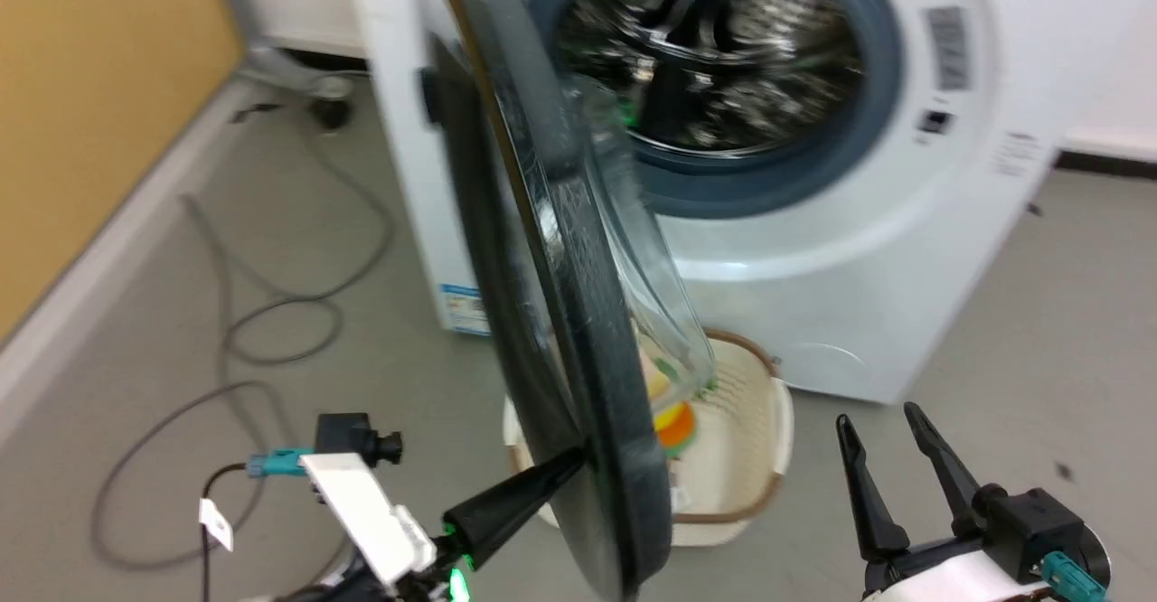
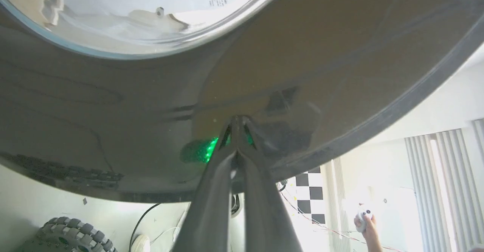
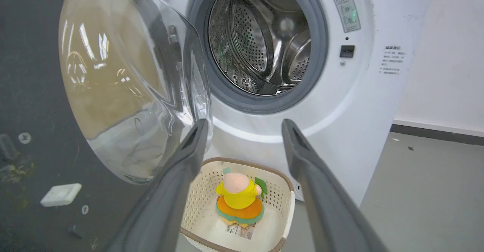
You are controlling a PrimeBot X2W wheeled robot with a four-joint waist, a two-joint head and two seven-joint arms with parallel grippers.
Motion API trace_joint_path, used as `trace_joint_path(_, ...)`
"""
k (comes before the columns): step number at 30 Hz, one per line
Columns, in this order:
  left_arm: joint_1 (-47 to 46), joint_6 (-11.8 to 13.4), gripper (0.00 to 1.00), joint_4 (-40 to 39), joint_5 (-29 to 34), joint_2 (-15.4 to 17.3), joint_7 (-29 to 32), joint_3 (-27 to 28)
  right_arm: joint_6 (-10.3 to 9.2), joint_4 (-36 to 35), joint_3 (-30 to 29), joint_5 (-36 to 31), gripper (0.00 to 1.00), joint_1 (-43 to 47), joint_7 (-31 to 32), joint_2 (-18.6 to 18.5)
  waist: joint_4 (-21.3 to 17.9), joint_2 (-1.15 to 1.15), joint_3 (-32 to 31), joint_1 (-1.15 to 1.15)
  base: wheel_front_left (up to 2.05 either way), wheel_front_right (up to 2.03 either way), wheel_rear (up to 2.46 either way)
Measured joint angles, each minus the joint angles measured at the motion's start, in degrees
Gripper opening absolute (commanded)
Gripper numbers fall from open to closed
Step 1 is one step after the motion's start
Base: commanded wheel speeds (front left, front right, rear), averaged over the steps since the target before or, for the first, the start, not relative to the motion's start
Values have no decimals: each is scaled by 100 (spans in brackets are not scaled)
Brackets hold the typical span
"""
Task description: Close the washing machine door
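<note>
The washing machine door (image 1: 578, 295) stands half open, swung out from the washing machine (image 1: 813, 249) over a basket (image 1: 764, 457) with a plush toy (image 3: 239, 197). The left gripper (image 1: 571, 463) — fingers pressed together into one blunt tip — touches its outer face, seemingly to push it shut; the right gripper (image 1: 881, 426) hangs spread and empty, clear of the swing.

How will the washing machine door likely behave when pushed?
Probably stiff: the washing machine door has a thick rim. Mounted on the washing machine, it should swing, not tip. Its glossy face may let the left gripper slip.
</note>
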Motion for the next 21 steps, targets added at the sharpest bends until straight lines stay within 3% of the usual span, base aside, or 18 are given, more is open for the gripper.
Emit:
trace_joint_path(7,-235,-324,0,476,-158,4,-1330,-733,0,-29,-20,-7,100,-7,12,27,-798,0,156,0,0,0,0)
trace_joint_path(17,-1638,-478,0,1645,-750,-2,-3238,-1423,0,21,-36,13,100,-31,4,74,-1925,0,504,0,0,0,0)
trace_joint_path(20,-2351,-513,0,2230,-999,-9,-4113,-1579,0,58,26,44,100,-46,2,85,-2286,0,646,0,0,0,0)
trace_joint_path(21,-2351,-513,0,2230,-999,-9,-4113,-1579,0,58,26,44,100,-46,2,85,-2286,0,646,0,0,0,0)
